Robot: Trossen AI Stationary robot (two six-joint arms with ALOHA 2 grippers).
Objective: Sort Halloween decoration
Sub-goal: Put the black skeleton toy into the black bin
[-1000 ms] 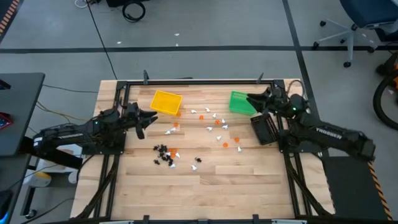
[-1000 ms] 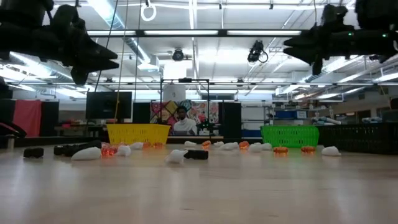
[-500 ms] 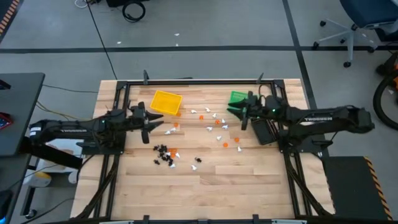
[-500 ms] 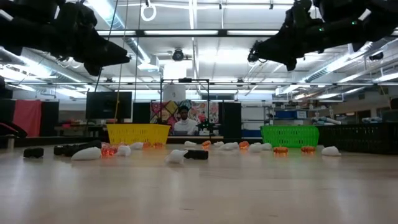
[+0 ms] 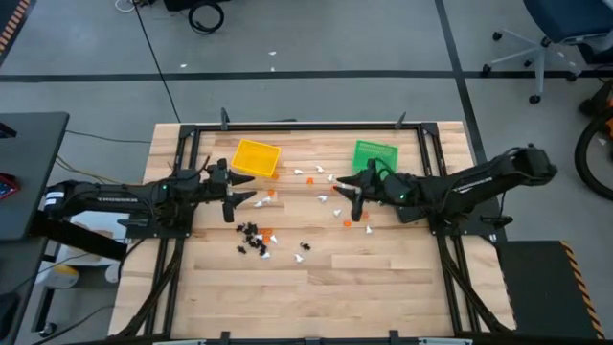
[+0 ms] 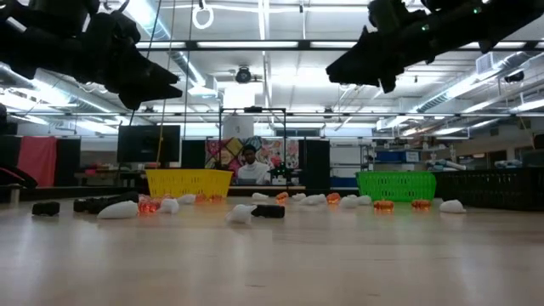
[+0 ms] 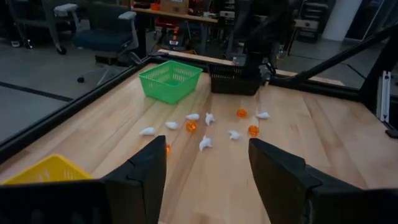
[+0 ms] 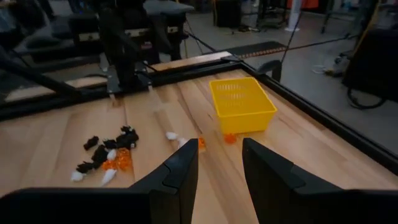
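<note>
Bare wood (image 5: 383,278) beyond trinkets (image 5: 257,240)

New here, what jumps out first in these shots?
A scatter of tiny white, orange and black Halloween decoration lies across the middle of the wooden table. At the far side stand a yellow bin and a green bin. The left pincer and right pincer, both empty, reach in from opposite sides above the trinkets.

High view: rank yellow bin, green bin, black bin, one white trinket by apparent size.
1-2. yellow bin and green bin: look alike, no ranking.
Black bin: mostly hidden under the right arm, cannot rank.
Last. white trinket: far smallest.
</note>
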